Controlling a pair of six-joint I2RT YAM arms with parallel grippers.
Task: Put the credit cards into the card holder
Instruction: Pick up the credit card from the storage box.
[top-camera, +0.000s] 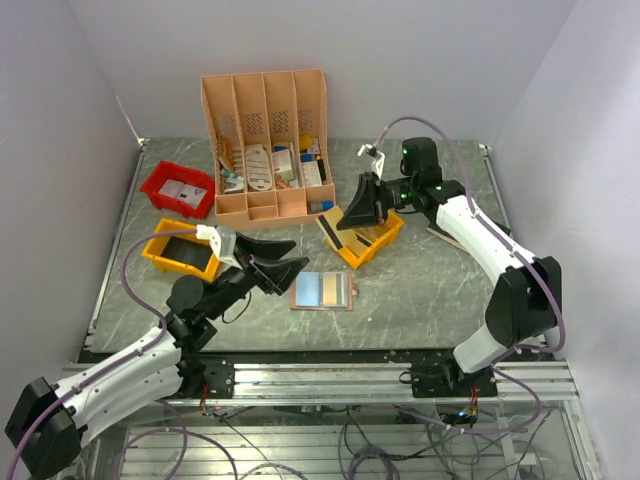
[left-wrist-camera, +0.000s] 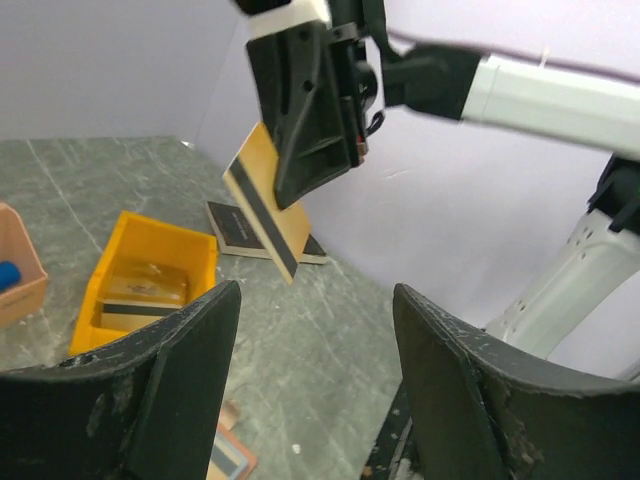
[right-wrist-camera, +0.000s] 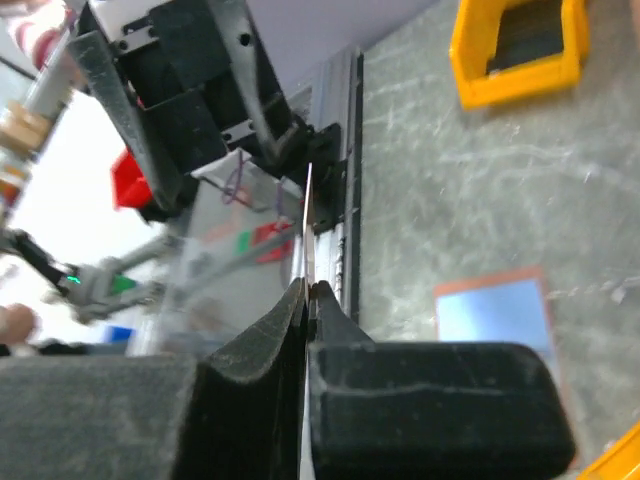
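Item: one credit card (left-wrist-camera: 262, 205), tan with a dark stripe, pinched by its upper part in the right gripper (top-camera: 350, 215), whose jaws were closed flat on it (edge-on in the right wrist view, the card was a thin line between the pads). It hung clear of the bench, tilted, its free corner pointing down, above a yellow bin (top-camera: 388, 236) standing right of the bench's centre. At least one further card (left-wrist-camera: 140, 290) lay in that bin. Item: card holder (top-camera: 322, 290), lying open and flat near the middle of the near edge, one bluish panel and one tan panel facing up, its long axis running parallel to that edge. From the held card the holder lay toward the near edge and somewhat toward the left edge, well apart and lower. Item: left gripper (top-camera: 300, 253), jaws wide and holding nothing, fingers pointing toward the right edge, just beside the holder's far left corner. It was the nearer tool to the holder, and looked placed to steady it while the right arm brings the card across.
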